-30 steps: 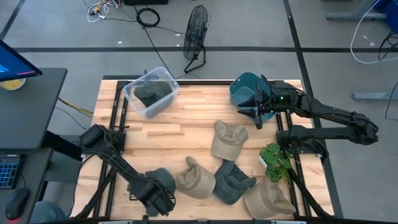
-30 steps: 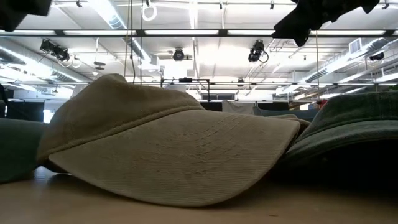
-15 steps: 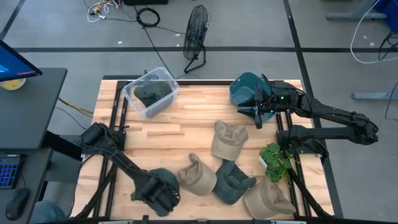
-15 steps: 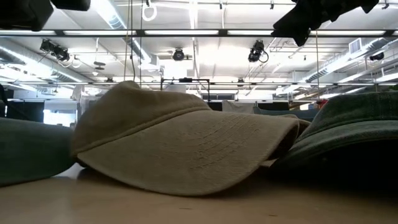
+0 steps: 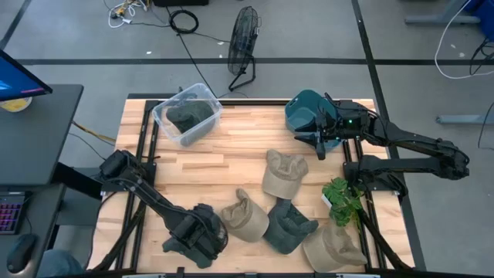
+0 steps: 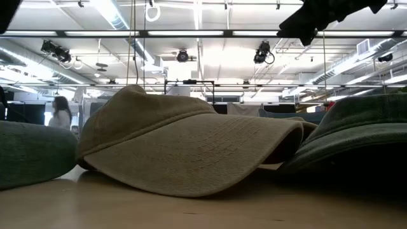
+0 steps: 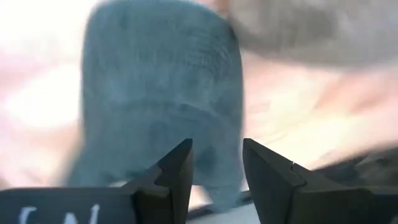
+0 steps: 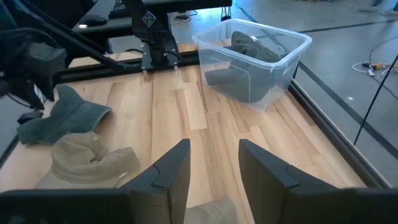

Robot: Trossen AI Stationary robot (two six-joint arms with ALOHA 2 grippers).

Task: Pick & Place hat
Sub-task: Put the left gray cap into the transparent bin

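Several hats lie on the wooden table. A grey-green hat (image 5: 205, 217) sits near the near left edge, beside a tan hat (image 5: 245, 220). My left gripper (image 5: 193, 238) is down over the grey-green hat's near side with its fingers open. In the left wrist view (image 7: 216, 146) the hat (image 7: 161, 93) fills the space ahead of the fingers. In the low view the grey-green hat (image 6: 32, 152) rests crown up beside the tan hat (image 6: 191, 152). My right gripper (image 5: 319, 143) waits open by a teal bin (image 5: 303, 110) at the far right. My left gripper comes at the grey-green hat's near side (image 7: 205, 168) from above with open fingers. The gripper's own body hides the place of contact in the high view, so I cannot tell whether the fingers touch it. The hat lies on the table.
A clear plastic bin (image 5: 187, 114) with a dark hat inside stands at the far left. Another tan hat (image 5: 282, 174) lies mid-table; a dark green hat (image 5: 289, 226) and a tan hat (image 5: 333, 245) lie near the near edge. A small plant (image 5: 340, 199) stands at the right.
My left gripper has moved toward the table's right and a little toward the far edge, onto the grey-green hat. That hat has slid right toward the tan hat. The tan hat's left side has shifted right, while its brim end stayed in place.
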